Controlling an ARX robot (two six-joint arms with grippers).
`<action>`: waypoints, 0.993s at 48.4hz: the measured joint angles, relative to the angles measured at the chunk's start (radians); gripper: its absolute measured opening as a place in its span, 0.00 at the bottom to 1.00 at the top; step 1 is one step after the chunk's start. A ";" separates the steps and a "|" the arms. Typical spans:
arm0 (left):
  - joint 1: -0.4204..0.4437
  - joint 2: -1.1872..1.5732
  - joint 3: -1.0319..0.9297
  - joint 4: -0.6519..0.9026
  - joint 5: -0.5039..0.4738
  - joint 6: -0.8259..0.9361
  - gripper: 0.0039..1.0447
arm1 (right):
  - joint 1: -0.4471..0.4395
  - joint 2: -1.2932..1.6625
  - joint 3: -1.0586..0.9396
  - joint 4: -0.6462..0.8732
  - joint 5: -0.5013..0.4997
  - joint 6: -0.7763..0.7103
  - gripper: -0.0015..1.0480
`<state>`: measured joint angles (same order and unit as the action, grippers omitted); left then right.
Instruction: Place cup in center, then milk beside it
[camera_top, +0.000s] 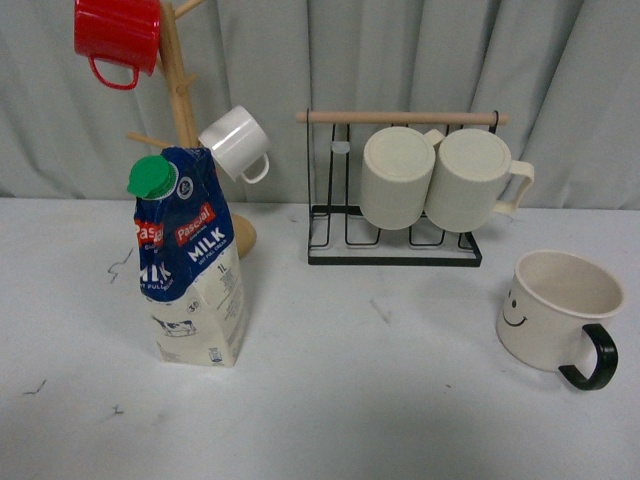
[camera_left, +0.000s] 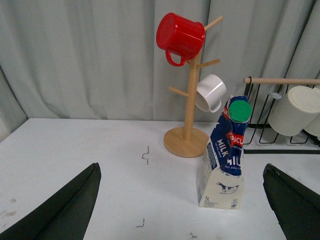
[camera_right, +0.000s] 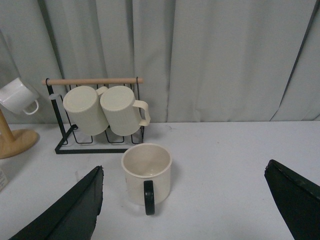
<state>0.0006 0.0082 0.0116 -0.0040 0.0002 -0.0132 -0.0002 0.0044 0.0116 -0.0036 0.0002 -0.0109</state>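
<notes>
The cup (camera_top: 555, 312), a wide cream mug with a black handle and a smiley face, stands upright at the right of the table. In the right wrist view the cup (camera_right: 147, 172) is ahead of my open right gripper (camera_right: 185, 210), its handle towards the camera. The milk carton (camera_top: 190, 260), blue top, green cap, stands upright at the left. In the left wrist view the milk carton (camera_left: 225, 160) is ahead of my open left gripper (camera_left: 182, 205), nearer the right finger. Neither gripper shows in the front view.
A wooden mug tree (camera_top: 185, 110) with a red mug (camera_top: 117, 35) and a small white mug (camera_top: 237, 142) stands behind the carton. A black wire rack (camera_top: 395, 240) holds two ribbed cream mugs (camera_top: 440, 178) at the back. A grey curtain hangs behind the white table (camera_top: 350, 400).
</notes>
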 joint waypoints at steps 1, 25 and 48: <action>0.000 0.000 0.000 0.000 0.000 0.000 0.94 | 0.000 0.000 0.000 0.000 0.000 0.000 0.94; 0.000 0.000 0.000 0.000 0.000 0.000 0.94 | 0.000 0.000 0.000 0.000 0.000 0.000 0.94; 0.000 0.000 0.000 0.000 0.000 0.000 0.94 | 0.000 0.000 0.000 0.000 0.000 0.000 0.94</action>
<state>0.0006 0.0082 0.0116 -0.0040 -0.0002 -0.0132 -0.0002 0.0044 0.0116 -0.0036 0.0002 -0.0109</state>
